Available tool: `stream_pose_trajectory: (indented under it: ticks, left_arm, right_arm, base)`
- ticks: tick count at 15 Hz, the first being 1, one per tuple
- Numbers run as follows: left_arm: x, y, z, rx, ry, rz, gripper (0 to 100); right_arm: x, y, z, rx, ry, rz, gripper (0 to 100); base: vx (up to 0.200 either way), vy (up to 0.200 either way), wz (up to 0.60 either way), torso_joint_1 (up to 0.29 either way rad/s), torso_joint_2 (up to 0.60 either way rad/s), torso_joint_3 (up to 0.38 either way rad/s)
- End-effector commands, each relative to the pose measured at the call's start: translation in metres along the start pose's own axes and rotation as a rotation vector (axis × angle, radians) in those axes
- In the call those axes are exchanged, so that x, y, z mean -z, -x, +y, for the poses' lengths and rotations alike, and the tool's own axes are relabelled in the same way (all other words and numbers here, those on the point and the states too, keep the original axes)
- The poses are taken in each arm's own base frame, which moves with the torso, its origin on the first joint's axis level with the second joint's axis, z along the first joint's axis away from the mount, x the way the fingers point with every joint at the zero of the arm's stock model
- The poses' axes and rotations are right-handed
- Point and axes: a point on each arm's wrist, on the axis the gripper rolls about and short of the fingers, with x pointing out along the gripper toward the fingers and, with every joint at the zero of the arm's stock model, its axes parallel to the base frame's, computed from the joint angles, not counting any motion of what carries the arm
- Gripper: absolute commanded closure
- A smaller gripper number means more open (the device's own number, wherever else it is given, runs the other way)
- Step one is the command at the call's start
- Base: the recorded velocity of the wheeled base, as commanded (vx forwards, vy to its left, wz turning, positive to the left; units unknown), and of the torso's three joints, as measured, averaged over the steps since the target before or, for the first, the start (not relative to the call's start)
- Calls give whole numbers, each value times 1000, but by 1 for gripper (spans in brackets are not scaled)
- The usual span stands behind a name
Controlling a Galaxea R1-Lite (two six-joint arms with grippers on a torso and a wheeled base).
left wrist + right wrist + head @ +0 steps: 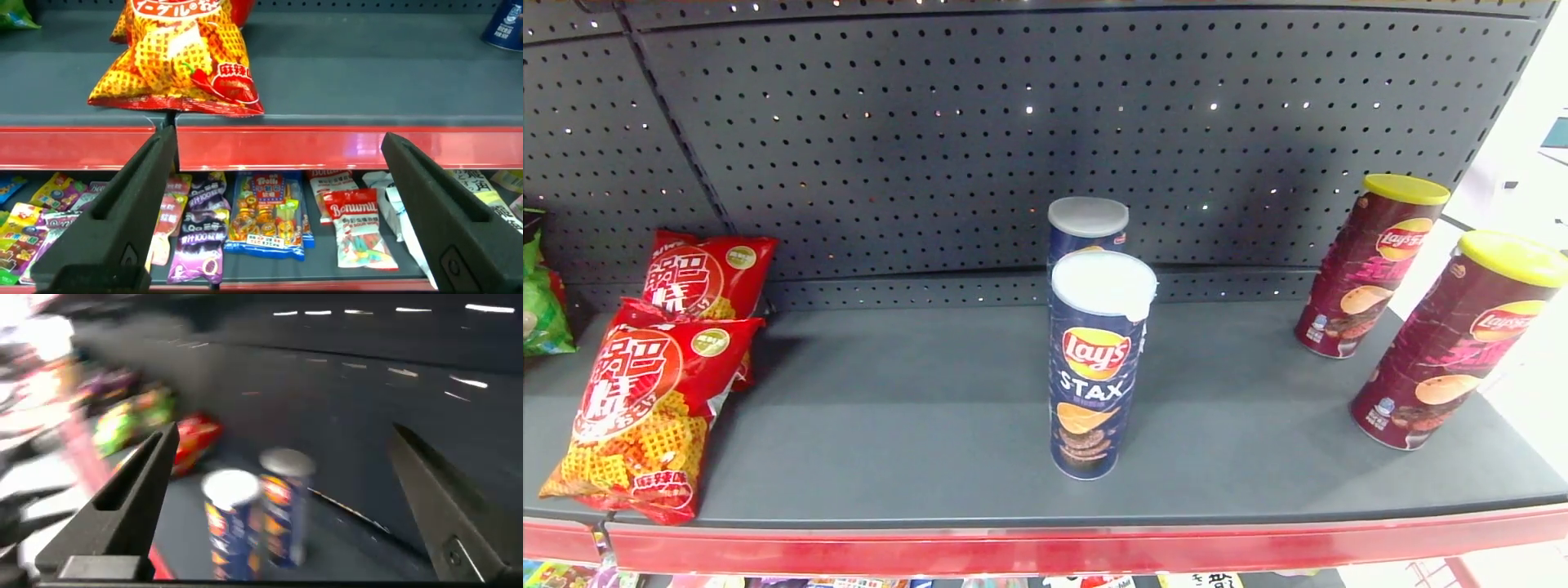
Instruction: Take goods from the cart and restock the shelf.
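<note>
**Both Arms Empty, Restock Awaits**

Closest to me, the left gripper (278, 139) hangs low at the red lip (1045, 547) of the shelf (915, 425), jaws spread wide and holding nothing. Beneath that lip a lower tier carries sweet packets (265, 216) laid flat. The right gripper (286, 433) is likewise released and empty, looking down on the front blue can (230, 523), which sits framed between its jaws.

On the shelf that can stands upright at centre, long axis vertical, pale lid on. The rear blue can (1086, 229) stands just behind it at 12 o'clock, so close I cannot tell whether they touch. At 9 o'clock the front red snack bag (637, 416) leans at the shelf's edge, the rear red snack bag (707, 273) behind it and a green bag (539, 302) farther out. At 3 o'clock, well apart from the blue pair, the nearer maroon can (1454, 351) and farther maroon can (1368, 269) stand upright under yellow lids, before the pegboard back panel (931, 147).

I judge the right arm nearer the blue column. With both jaws empty, the next can must come from the cart and go down upright in line with that pair.
</note>
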Motion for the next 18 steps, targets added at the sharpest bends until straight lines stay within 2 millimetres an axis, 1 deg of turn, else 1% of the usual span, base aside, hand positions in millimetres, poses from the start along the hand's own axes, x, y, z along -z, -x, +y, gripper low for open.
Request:
stream_pose_trajectory:
  ticks: [1, 3, 4, 5, 6, 7, 8, 10, 11, 12, 13, 18]
  left_arm:
    - [0, 0, 0, 0, 0, 2, 0]
    - [0, 0, 0, 0, 0, 2, 0]
    - [0, 0, 0, 0, 0, 2, 0]
    - [0, 0, 0, 0, 0, 2, 0]
    - [0, 0, 0, 0, 0, 2, 0]
    - [0, 0, 0, 0, 0, 2, 0]
    - [0, 0, 0, 0, 0, 2, 0]
    - [0, 0, 0, 0, 0, 2, 0]
    - [0, 0, 0, 0, 0, 2, 0]
    - [0, 0, 0, 0, 0, 2, 0]
    - [0, 0, 0, 0, 0, 2, 0]
    - [0, 0, 0, 0, 0, 2, 0]
  right_arm:
    - [14, 56, 20, 190, 19, -44, 0]
    - [43, 84, 32, 297, 34, -16, 0]
    - [43, 84, 32, 297, 34, -16, 0]
    - [64, 100, 38, 390, 31, -11, 0]
    - [76, 108, 39, 485, 27, -9, 0]
    - [83, 113, 41, 534, 27, -10, 0]
    - [93, 118, 42, 565, 25, 0, 0]
    - [130, 136, 49, 625, 20, 56, 0]
    - [138, 139, 50, 645, 21, 69, 0]
    - [153, 145, 52, 666, 15, 103, 0]
    - [153, 146, 52, 666, 14, 104, 0]
    - [176, 157, 59, 721, 27, 286, 0]
  base:
    - [0, 0, 0, 0, 0, 0]
    - [0, 0, 0, 0, 0, 0]
    - [0, 0, 0, 0, 0, 0]
    - [0, 0, 0, 0, 0, 0]
    - [0, 0, 0, 0, 0, 0]
    - [0, 0, 0, 0, 0, 0]
    - [0, 0, 0, 0, 0, 0]
    - [0, 0, 0, 0, 0, 0]
    - [0, 0, 0, 0, 0, 0]
    - [0, 0, 0, 0, 0, 0]
    - [0, 0, 0, 0, 0, 0]
    - [0, 0, 0, 0, 0, 0]
